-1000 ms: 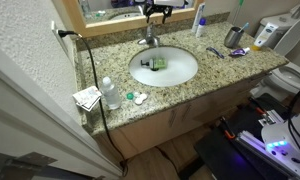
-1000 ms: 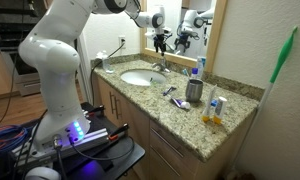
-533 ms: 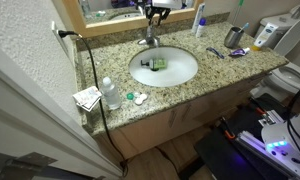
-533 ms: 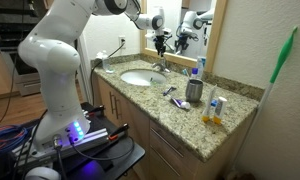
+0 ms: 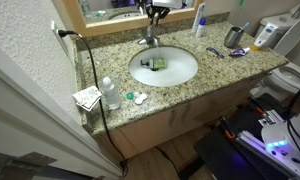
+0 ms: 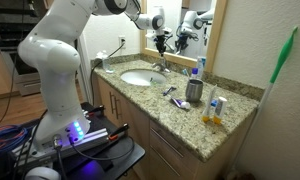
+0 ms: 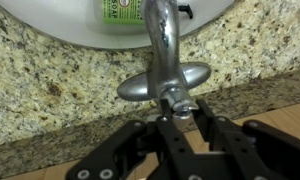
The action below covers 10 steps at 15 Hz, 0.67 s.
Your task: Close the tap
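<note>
Chrome tap (image 5: 148, 40) stands on the speckled granite counter (image 5: 218, 72) at the back edge of the oval white basin (image 5: 186, 62), just below the mirror (image 5: 110, 8), with its short spout reaching over the bowl. In both exterior views the gripper (image 5: 153, 14) hangs directly above it, pointing down, carried by the white arm (image 6: 52, 55) that arches over the vanity.

In the wrist view the tap fills the middle. Its curved spout runs up toward the basin, its long, two-winged base lies on the stone, and the end of its lever sits low in the picture. The gripper (image 7: 180, 112) comes in from the bottom edge. Its 2 black fingers (image 7: 206, 118) stand only narrowly apart, 1 on each side of the lever's tip and close against it. Whether they actually press on the metal I cannot tell.

A green-labelled item (image 5: 157, 63) lies inside the basin near the drain. A clear plastic bottle (image 5: 110, 93) stands near a front corner of the counter, just beside some folded paper (image 5: 87, 97). A metal cup (image 5: 233, 37) stands well apart from the tap, toward the other end. A black cord (image 5: 90, 75) hangs down past the counter's side.
</note>
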Motion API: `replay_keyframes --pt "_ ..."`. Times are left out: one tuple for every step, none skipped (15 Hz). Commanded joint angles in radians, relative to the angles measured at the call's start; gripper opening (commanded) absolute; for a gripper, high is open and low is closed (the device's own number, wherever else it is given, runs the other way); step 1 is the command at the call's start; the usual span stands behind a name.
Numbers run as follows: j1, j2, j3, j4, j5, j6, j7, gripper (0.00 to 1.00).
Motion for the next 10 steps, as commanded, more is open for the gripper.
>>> replay_keyframes --pt "-0.018 -0.027 0.023 -0.017 0.027 -0.129 -0.05 0.07" --pt "-0.019 -0.033 0.027 -0.024 0.027 -0.161 -0.066 0.07" --pt "-0.024 -0.037 0.039 -0.037 0.037 -0.175 -0.087 0.07" --pt "-0.022 -0.037 0.041 -0.045 0.037 -0.191 -0.095 0.07" --pt "-0.017 -0.032 0.039 -0.051 0.033 -0.206 -0.098 0.07" --pt "-0.013 -0.022 0.039 -0.048 0.03 -0.221 -0.101 0.07" --pt "-0.006 -0.009 0.031 -0.048 0.019 -0.232 -0.09 0.07" --pt "0.004 0.004 0.016 -0.045 0.002 -0.233 -0.067 0.07" --pt "0.001 0.01 0.018 -0.047 0.004 -0.228 -0.068 0.07" --pt "0.004 0.013 0.012 -0.05 -0.001 -0.221 -0.06 0.07"
